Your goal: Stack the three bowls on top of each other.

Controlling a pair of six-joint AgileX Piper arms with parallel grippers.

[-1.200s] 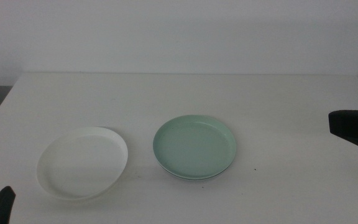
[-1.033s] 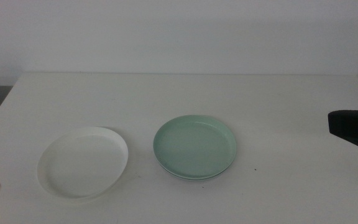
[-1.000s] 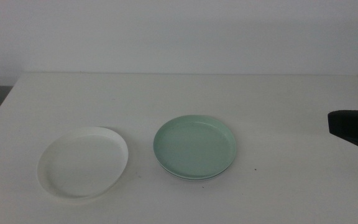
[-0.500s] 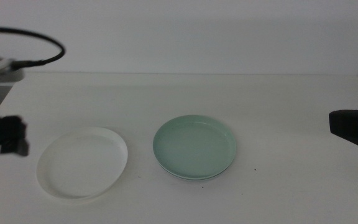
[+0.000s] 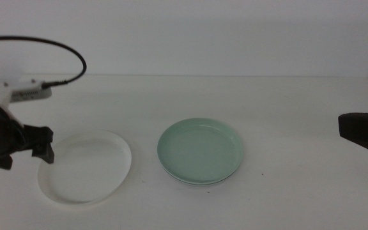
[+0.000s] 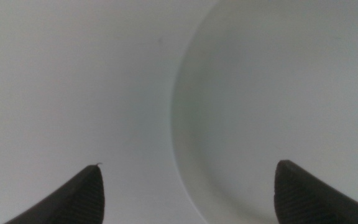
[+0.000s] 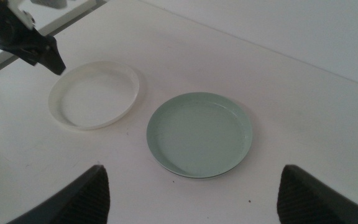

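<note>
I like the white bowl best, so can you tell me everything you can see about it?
The white bowl is round and shallow, like a plate with a low rim, and looks like smooth plastic. It is empty and sits flat and upright on the white table, beside the mint green bowl but not touching it. The left gripper hangs over its outer edge with jaws open, one on each side of the rim in the left wrist view. I cannot tell if it touches the bowl.

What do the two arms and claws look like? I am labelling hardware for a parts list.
The left claw is black and blocky on a dark wrist, with a white camera module above it trailing a looping black cable. Its fingertips are dark, tapered and finely ribbed. The right claw has the same dark ribbed tips. No markings are visible.
</note>
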